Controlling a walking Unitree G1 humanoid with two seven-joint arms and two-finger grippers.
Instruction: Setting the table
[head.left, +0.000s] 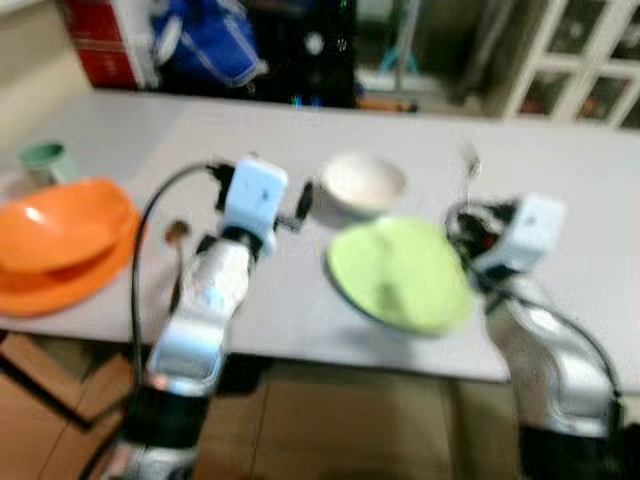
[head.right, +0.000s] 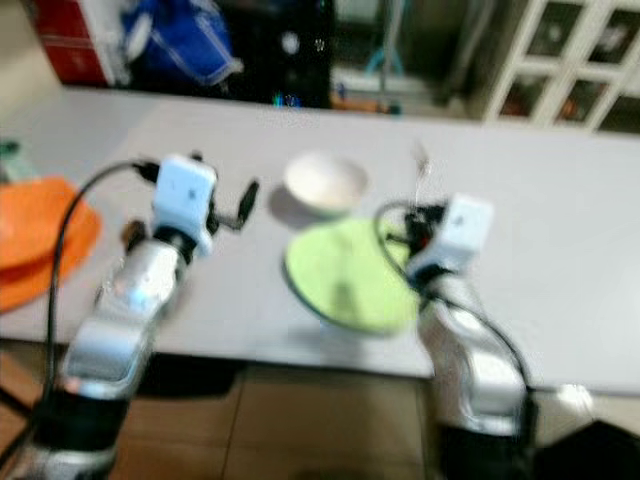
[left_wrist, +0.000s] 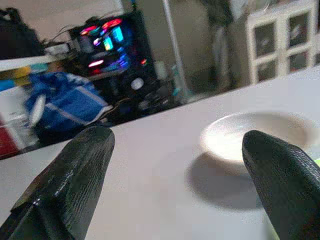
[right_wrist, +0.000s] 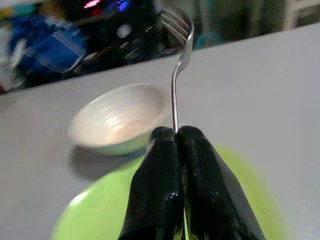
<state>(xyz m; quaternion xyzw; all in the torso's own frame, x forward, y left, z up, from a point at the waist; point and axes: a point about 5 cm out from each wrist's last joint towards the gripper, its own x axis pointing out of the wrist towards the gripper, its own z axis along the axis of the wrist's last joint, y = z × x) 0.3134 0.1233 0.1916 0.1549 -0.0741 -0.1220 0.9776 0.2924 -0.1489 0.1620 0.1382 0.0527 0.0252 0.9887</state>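
Observation:
A lime green plate (head.left: 400, 272) lies on the grey table (head.left: 290, 310) near its front edge. Just behind it sits a white bowl (head.left: 362, 185). My right gripper (right_wrist: 175, 134) is shut on the handle of a silver fork (right_wrist: 176, 75), held tines up above the plate's right side (right_wrist: 240, 185). My left gripper (left_wrist: 180, 145) hovers open over bare table to the left of the bowl (left_wrist: 250, 135), with nothing between its fingers. Both head views are blurred.
Stacked orange dishes (head.left: 60, 240) and a green cup (head.left: 42, 160) stand at the table's left end. A small brown utensil (head.left: 177, 235) lies beside my left arm. Behind the table are a blue bag (head.left: 205, 45) and a white cabinet (head.left: 580, 60).

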